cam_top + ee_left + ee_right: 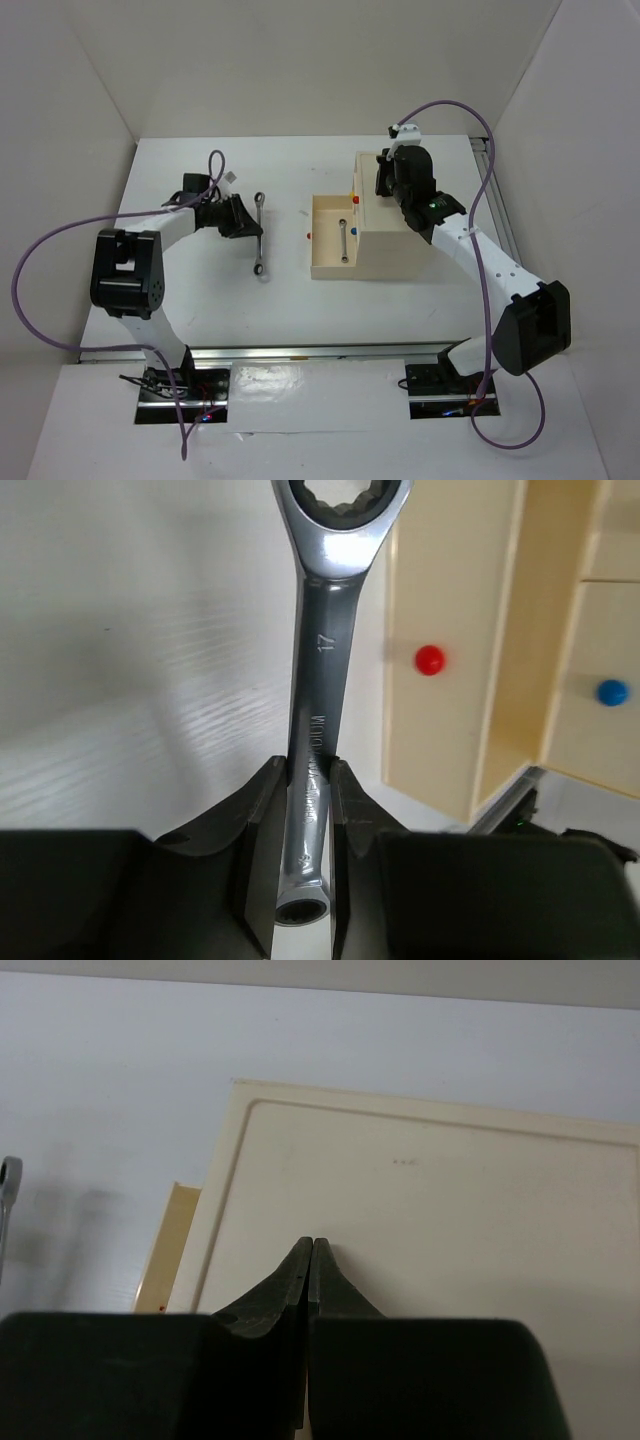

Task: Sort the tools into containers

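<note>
**Left jaws clamped on a wrench, right jaws shut over the box**

Quick rundown, biggest stuff first. White counter (300,310) fills most of the top view. Left arm (165,225) comes in from the lower left of the frame and right arm (480,258) from the lower right.

Beige box (385,255) sits right of centre. One drawer (325,240) stands open, sticking out toward the left of the frame. The right arm's wrist hangs over the upper end of the box top. In the right wrist view the right jaws are pressed fully together with nothing between them, and the plain box lid is right under them.

The left jaws are closed tight on the wrench (320,680). They pinch the shaft near its middle, and the ring head points up toward the top of the left wrist frame. There's a "17" stamped on the shaft. From above, that wrench (261,235) runs top to bottom in the frame, left of the drawer and not touching it. It's lifted off the counter.

A second wrench (344,243) is already in the open drawer, lying lengthwise on the side closer to the box.

Smallest bits: a red knob (429,660) on the drawer front and a blue knob (612,692) on a closed front behind it.
</note>
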`<state>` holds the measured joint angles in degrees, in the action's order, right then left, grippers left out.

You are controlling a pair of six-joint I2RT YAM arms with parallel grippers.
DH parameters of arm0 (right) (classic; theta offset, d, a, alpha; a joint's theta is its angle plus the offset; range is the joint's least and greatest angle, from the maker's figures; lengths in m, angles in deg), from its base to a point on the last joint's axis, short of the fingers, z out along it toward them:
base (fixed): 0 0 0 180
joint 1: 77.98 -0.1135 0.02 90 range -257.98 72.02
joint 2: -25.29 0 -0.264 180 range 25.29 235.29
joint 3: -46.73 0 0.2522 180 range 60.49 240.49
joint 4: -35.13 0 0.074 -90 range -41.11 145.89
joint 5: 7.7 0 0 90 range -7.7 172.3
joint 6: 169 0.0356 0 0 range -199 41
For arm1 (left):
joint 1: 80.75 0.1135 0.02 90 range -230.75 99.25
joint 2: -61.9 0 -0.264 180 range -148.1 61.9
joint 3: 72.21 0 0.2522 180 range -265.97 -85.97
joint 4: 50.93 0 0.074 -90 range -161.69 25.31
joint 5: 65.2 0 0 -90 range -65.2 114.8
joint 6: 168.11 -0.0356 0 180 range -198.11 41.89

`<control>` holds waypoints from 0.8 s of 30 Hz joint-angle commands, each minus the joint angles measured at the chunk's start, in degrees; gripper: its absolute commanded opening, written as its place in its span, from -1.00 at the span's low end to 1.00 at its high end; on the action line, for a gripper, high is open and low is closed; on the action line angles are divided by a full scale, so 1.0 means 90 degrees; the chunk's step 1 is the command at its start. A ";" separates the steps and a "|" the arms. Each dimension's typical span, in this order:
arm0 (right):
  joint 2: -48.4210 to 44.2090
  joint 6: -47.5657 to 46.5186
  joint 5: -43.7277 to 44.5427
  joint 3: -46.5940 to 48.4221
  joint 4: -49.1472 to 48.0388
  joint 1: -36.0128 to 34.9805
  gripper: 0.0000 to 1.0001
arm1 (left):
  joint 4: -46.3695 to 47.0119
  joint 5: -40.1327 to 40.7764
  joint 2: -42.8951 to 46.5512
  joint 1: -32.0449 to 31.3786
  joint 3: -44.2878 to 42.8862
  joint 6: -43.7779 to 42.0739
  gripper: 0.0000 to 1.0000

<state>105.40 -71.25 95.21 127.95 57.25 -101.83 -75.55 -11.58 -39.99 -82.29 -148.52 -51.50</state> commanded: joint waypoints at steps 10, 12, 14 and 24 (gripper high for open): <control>0.0522 0.0018 0.0158 -0.0377 0.1610 0.0024 -1.00 | 0.2230 -0.0840 0.0638 -0.1292 -0.0901 0.2267 -1.00; 0.0522 0.0018 0.0158 -0.0377 0.1610 0.0024 -1.00 | 0.2406 -0.0840 0.0278 -0.1488 -0.1145 0.2521 -1.00; 0.0590 0.0018 0.0225 -0.0377 0.1669 -0.0044 -1.00 | 0.2620 -0.0753 -0.0006 -0.1761 -0.1536 0.2638 -1.00; 0.0590 0.0018 0.0285 -0.0377 0.1669 -0.0103 -1.00 | 0.3441 -0.0694 -0.1286 -0.2114 -0.1557 0.2503 -1.00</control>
<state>106.26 -71.17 97.33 128.26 56.73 -102.49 -50.76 -16.56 -50.68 -101.55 -163.79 -28.90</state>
